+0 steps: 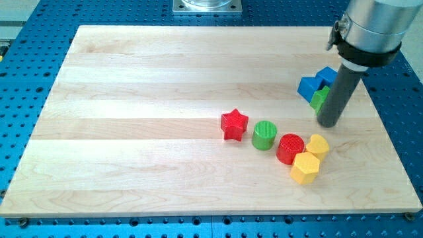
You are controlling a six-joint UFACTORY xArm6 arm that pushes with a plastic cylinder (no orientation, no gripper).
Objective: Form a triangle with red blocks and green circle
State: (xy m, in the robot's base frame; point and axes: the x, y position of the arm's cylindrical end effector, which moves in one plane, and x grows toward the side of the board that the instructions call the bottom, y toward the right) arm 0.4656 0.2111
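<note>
A red star (234, 125) lies near the board's middle. A green circle (264, 135) sits just to its right, a small gap apart. A red circle (290, 148) sits right of and slightly below the green circle, close to it. The three lie in a slanting row. My tip (329, 123) stands up and to the right of the red circle, apart from it, just above a yellow block.
Two yellow blocks (318, 145) (305, 168) touch the red circle's right side. Two blue blocks (308, 87) (326, 75) and a green block (319, 99), partly hidden by the rod, sit at the view's right. The wooden board (132, 132) lies on a blue perforated table.
</note>
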